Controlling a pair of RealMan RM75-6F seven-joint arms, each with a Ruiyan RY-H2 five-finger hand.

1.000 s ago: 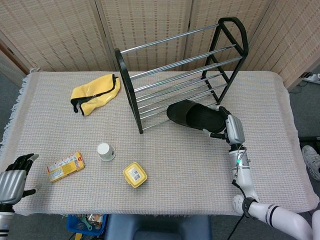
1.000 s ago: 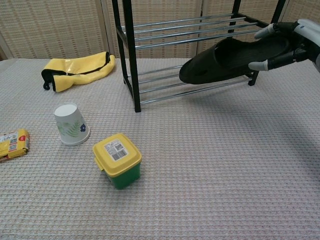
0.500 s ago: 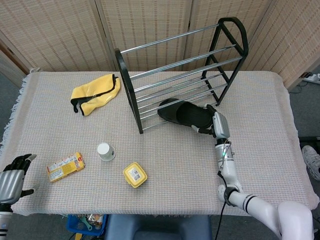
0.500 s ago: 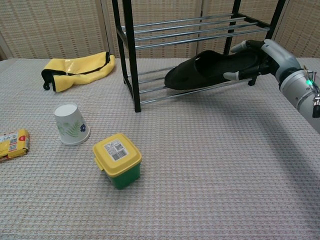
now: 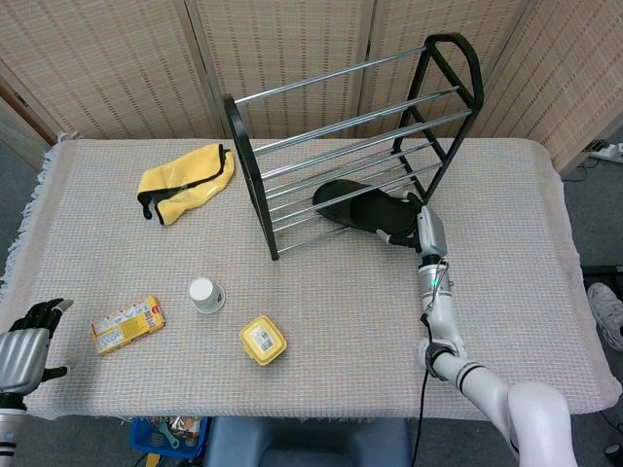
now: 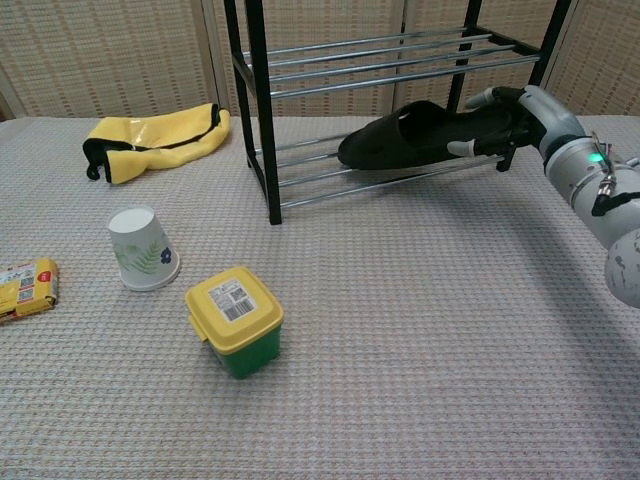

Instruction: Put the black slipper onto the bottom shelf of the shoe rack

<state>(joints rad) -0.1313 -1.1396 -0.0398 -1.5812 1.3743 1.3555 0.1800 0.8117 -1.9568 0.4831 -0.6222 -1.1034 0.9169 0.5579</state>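
The black slipper (image 5: 355, 205) (image 6: 420, 136) lies toe-first across the bottom rails of the black and chrome shoe rack (image 5: 346, 131) (image 6: 262, 110). My right hand (image 5: 414, 220) (image 6: 508, 117) grips its heel end at the rack's right side, fingers along its near and far sides. My left hand (image 5: 27, 345) hovers at the table's near left corner, fingers apart, holding nothing; the chest view does not show it.
A yellow cloth (image 5: 187, 181) (image 6: 155, 137) lies left of the rack. In front stand an upturned paper cup (image 5: 205, 295) (image 6: 143, 248) and a yellow-lidded green tub (image 5: 262, 340) (image 6: 235, 320). A yellow snack pack (image 5: 128, 324) (image 6: 25, 287) lies near my left hand.
My right hand has carried the slipper left and back, from in front of the rack onto its bottom rails. The left hand has barely moved.
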